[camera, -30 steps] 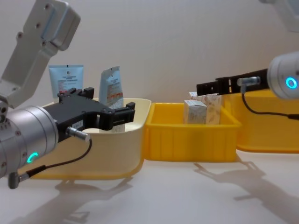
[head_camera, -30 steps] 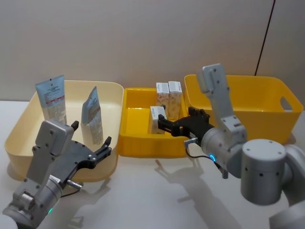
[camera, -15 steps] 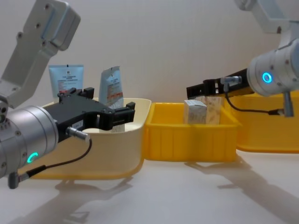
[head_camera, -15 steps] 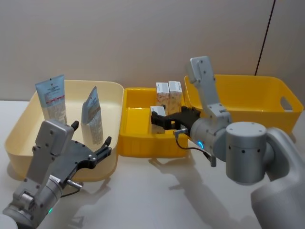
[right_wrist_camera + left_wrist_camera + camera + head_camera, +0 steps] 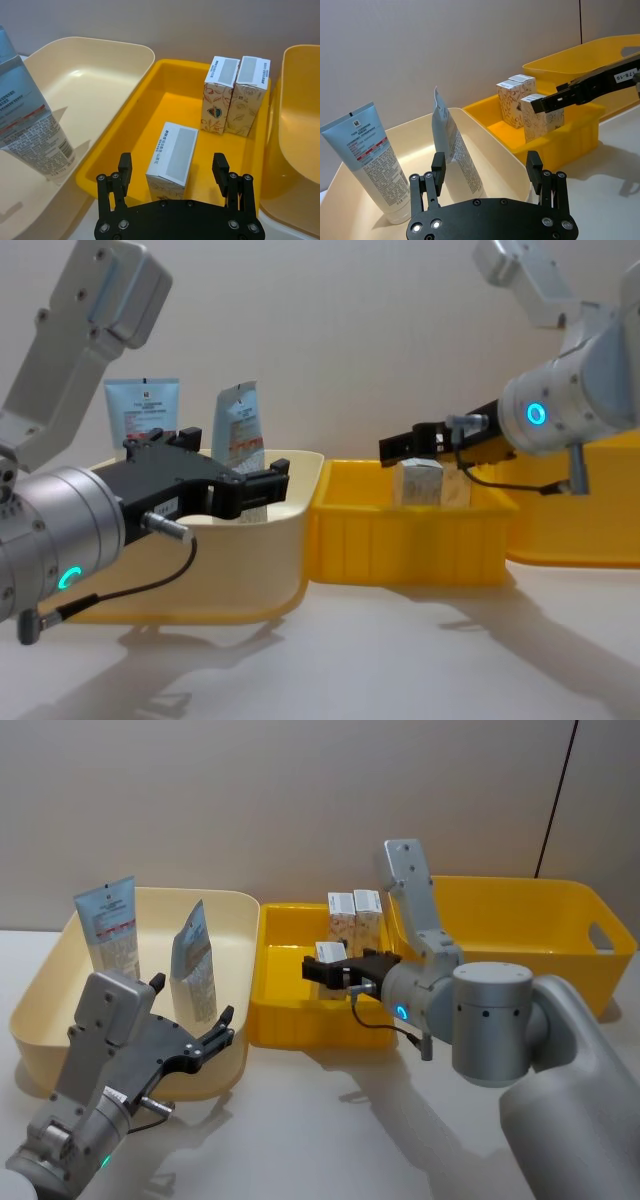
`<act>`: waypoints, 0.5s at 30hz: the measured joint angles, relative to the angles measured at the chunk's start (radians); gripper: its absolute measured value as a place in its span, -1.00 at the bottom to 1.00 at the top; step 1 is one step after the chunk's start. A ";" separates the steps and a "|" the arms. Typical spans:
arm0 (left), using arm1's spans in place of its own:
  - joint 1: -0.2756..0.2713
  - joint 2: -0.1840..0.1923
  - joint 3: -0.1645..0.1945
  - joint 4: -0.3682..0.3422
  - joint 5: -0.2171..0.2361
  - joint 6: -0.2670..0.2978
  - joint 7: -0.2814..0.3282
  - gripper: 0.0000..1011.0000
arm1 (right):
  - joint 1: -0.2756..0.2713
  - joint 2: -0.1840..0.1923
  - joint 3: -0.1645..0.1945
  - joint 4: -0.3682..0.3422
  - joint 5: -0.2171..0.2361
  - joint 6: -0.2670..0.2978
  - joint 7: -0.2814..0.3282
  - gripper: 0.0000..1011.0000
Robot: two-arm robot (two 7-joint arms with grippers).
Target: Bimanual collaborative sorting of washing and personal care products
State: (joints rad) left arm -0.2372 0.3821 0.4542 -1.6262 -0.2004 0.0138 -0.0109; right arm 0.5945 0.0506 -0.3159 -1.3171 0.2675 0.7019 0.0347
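Two light blue and white tubes (image 5: 110,925) (image 5: 195,965) stand leaning in the cream bin (image 5: 60,970). Three cream cartons are in the small yellow bin (image 5: 290,1020): a pair (image 5: 235,95) at the back and one (image 5: 172,155) nearer the front. My right gripper (image 5: 318,970) hovers open at that front carton (image 5: 418,480). Its fingers (image 5: 125,167) stand wide to either side without touching the carton. My left gripper (image 5: 193,1000) is open at the cream bin's near wall, facing the narrower tube (image 5: 451,145).
A large yellow bin (image 5: 520,920) stands at the right, touching the small one. The three bins form a row near the back wall. Bare table (image 5: 330,1140) lies in front of them.
My right gripper has swung left over the small yellow bin, coming up to the front carton. The left arm and all the products have stayed put.
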 joint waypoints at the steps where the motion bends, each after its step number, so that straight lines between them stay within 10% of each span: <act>1: 0.000 0.000 0.000 0.000 0.000 0.000 0.000 0.98 | 0.006 -0.006 0.001 0.014 0.001 0.000 0.001 0.98; 15: 0.000 0.000 0.000 0.000 0.000 0.000 0.000 0.98 | 0.052 -0.052 -0.007 0.133 -0.010 -0.034 0.006 0.98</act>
State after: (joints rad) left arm -0.2372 0.3821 0.4542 -1.6262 -0.2003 0.0138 -0.0109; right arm 0.6469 -0.0016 -0.3233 -1.1839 0.2580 0.6678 0.0408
